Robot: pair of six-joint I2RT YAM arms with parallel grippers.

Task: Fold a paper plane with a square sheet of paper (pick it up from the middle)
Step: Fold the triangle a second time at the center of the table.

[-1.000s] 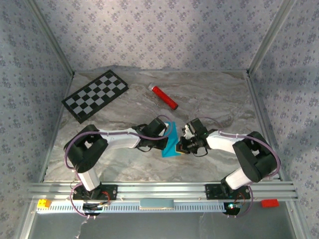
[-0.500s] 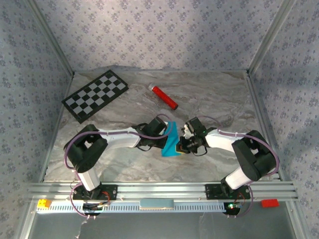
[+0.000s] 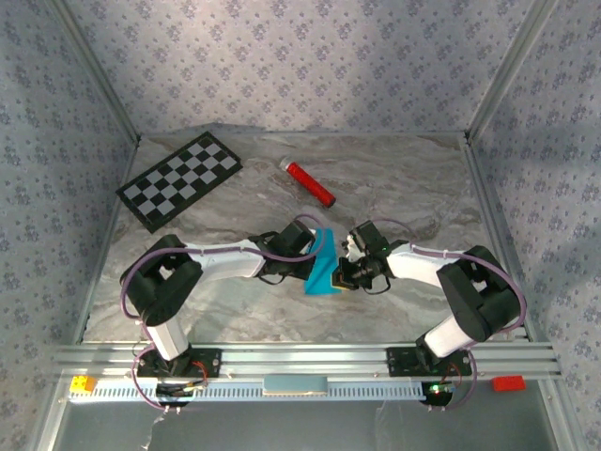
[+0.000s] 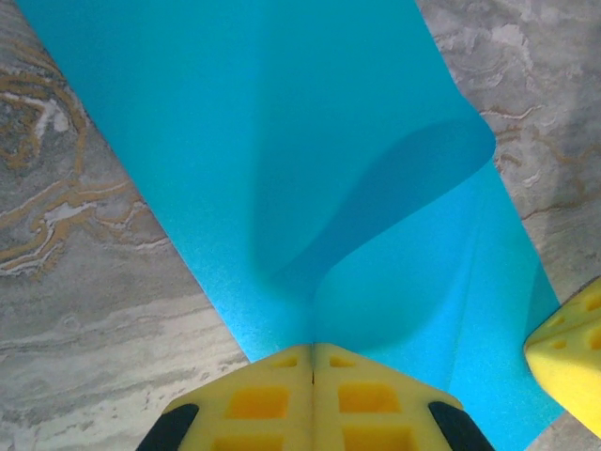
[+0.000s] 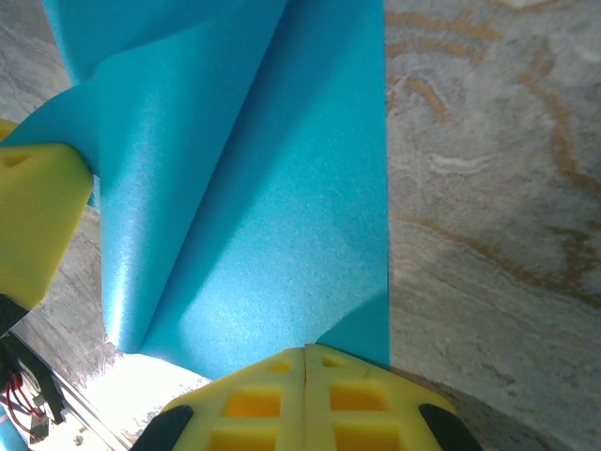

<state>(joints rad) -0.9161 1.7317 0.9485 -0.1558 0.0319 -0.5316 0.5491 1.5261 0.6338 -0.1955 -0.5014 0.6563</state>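
The square sheet of paper (image 3: pixel 322 272) is bright cyan and lies partly folded on the marble table between the two arms. In the left wrist view the paper (image 4: pixel 282 141) shows a curled flap, and a raised fold runs into my left gripper (image 4: pixel 313 346), which is shut on it. The same gripper (image 3: pixel 313 266) sits at the sheet's left side. My right gripper (image 3: pixel 340 276) is shut at the sheet's right side. Its tips (image 5: pixel 307 349) rest on the flat paper (image 5: pixel 263 207) close to its straight edge. A long crease runs across the sheet there.
A red cylinder (image 3: pixel 310 184) lies behind the grippers, a little left of the table's middle. A black-and-white checkerboard (image 3: pixel 178 180) lies at the back left. Metal frame posts and patterned walls surround the table (image 3: pixel 423 188).
The left arm has shifted very slightly; both grippers stay shut at the paper, which has barely moved.
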